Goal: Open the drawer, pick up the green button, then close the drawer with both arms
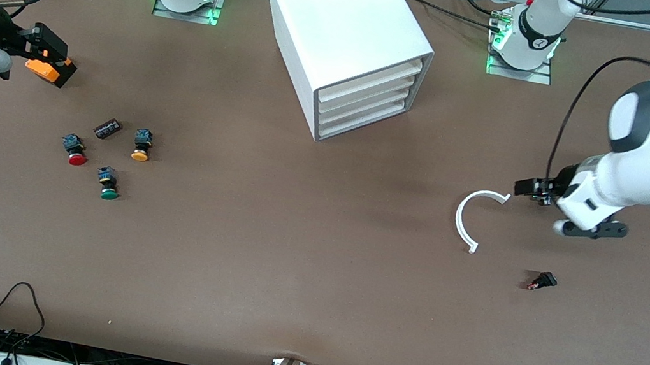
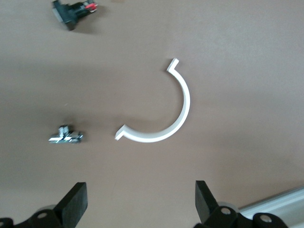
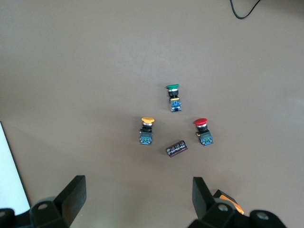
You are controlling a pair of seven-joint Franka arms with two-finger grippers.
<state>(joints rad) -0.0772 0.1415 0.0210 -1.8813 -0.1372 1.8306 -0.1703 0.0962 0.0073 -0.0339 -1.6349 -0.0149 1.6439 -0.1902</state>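
Brown tabletop carries a white box cabinet between the two arm bases, its four slat fronts all flush; the drawer, the lowest slat, is shut. Toward the left arm's end, the left gripper hangs wide open and empty over a white half-ring. The right gripper, likewise spread and empty, hangs over the table toward the right arm's end. The button, green-capped, lies on the table nearest the front camera in a cluster with a red-capped button and an orange-capped button. Risk: these sit close enough that a careless descent could pinch the wrong cap, and the flush slats invite hooking a higher drawer.
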